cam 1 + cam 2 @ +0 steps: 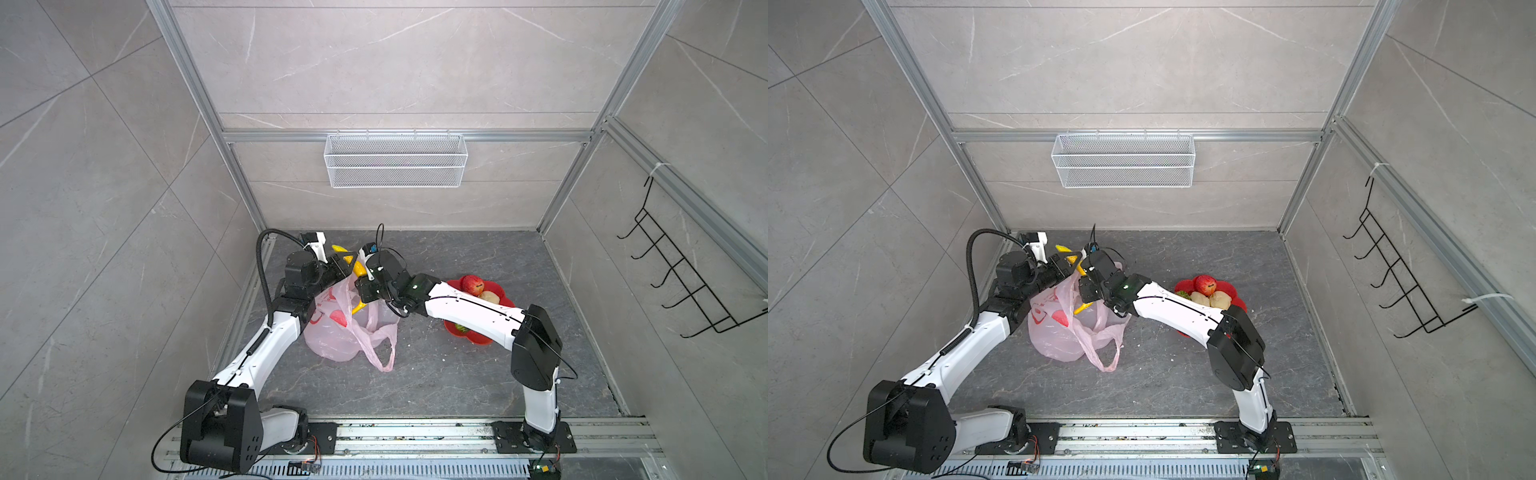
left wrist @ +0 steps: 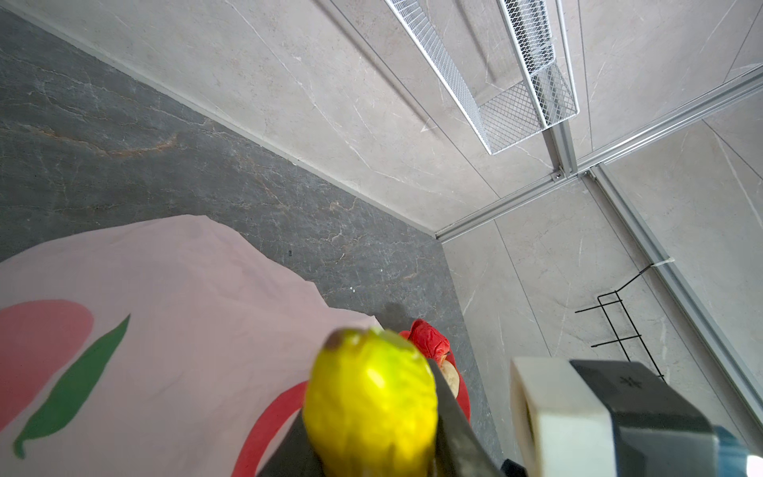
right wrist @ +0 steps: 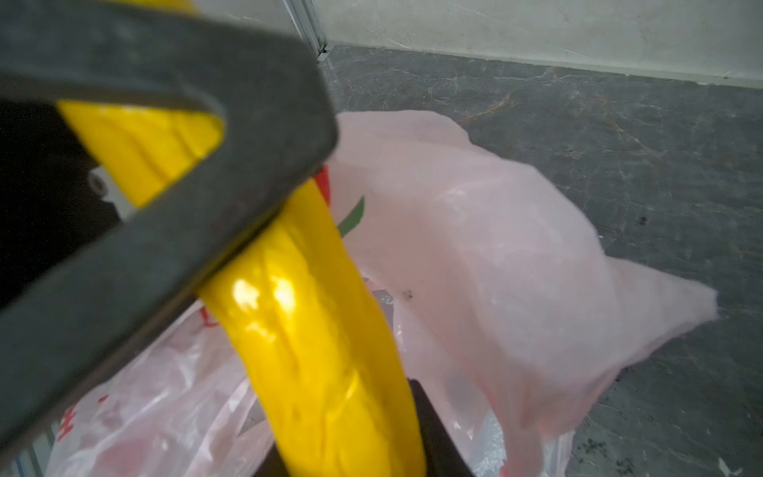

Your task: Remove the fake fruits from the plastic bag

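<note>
Fake fruits, item in hand: banana (image 1: 359,271), long, glossy yellow, held in the air between the two arms near the back left of the floor.

Left gripper (image 1: 345,266): clamped on the banana's upper part. In the left wrist view the rounded, greenish-yellow end of the banana (image 2: 371,400) fills the gap, with a dark finger (image 2: 448,417) against its side.

Right gripper (image 1: 362,291): closed on the same banana, lower down. In the right wrist view the banana (image 3: 313,330) runs between its jaws, with one dark finger (image 3: 433,425) touching it. The left gripper's finger (image 3: 165,186) crosses the banana's far part.

Plastic bag (image 1: 332,336): pale pink, translucent, crumpled on the floor directly below both grippers, mouth open upward. One loop handle (image 1: 382,349) trails toward the front. It is printed with red marks and a green leaf shape. The banana's lower tip sits over the mouth; whether it is inside the bag cannot be told.

Dish (image 1: 496,291): red, flower-shaped, to the right of the bag and apart from it, partly hidden under the right forearm. It holds a red apple (image 1: 472,284), two beige lumps (image 1: 1200,298) and a green fruit (image 1: 460,328) near the front rim.

Floor (image 1: 457,374): dark grey, veined stone.

Wire basket (image 1: 395,160): white mesh, hung on the back wall.

Hook rack (image 1: 685,282): black wire, on the right wall.
</note>
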`<state>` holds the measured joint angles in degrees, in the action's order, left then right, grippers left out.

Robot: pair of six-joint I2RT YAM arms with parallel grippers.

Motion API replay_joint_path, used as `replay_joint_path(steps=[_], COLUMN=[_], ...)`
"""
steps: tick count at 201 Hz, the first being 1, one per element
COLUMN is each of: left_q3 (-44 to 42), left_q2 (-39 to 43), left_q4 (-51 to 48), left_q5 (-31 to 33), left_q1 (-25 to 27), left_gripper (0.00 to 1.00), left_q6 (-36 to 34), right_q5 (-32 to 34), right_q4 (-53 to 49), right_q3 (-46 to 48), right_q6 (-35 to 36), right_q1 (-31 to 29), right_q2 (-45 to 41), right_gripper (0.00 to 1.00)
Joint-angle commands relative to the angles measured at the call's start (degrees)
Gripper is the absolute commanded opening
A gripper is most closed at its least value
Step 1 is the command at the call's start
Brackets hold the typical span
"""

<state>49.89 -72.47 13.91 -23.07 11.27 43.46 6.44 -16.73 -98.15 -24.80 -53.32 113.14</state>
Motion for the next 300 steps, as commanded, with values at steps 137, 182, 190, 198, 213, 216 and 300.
replay_joint_path(steps=[137, 182, 190, 198, 213, 216, 300], left_q3=[3.3, 1.9, 1.7, 1.5, 0.9, 0.8, -0.3], left_q2=[7.8, 10.7, 11.0, 11.2, 11.7, 11.7, 13.3], left_q4=[-12.0, -15.0, -15.4, -15.7, -16.0, -16.1, -18.4], left_q5=[8.8, 11.1, 11.2, 11.2, 11.3, 11.2, 12.1], left_q1=[-1.2, -1.2, -1.2, -1.2, -1.3, -1.2, -1.2], left_gripper=[0.79, 0.81, 0.81, 0.81, 0.81, 0.81, 0.81], left_q6=[-9.7, -11.1, -11.2, -11.3, -11.3, -11.3, -11.8], right_q5=[11.8, 14.8, 14.7, 14.9, 15.2, 15.2, 15.1], right_q4=[-13.5, -25.1, -26.3, -27.3, -28.7, -28.8, -33.6], right_q3=[10.6, 18.4, 19.8, 21.0, 22.9, 23.3, 25.8], right_q6=[-0.6, -1.6, -1.3, -1.0, -0.5, -0.3, 4.5], right_q1=[4.1, 11.9, 13.5, 14.9, 17.1, 17.5, 25.8], right_q2=[-17.3, -26.3, -27.1, -27.6, -27.8, -27.7, -23.7], right_gripper=[0.23, 0.23, 0.23, 0.23, 0.24, 0.24, 0.27])
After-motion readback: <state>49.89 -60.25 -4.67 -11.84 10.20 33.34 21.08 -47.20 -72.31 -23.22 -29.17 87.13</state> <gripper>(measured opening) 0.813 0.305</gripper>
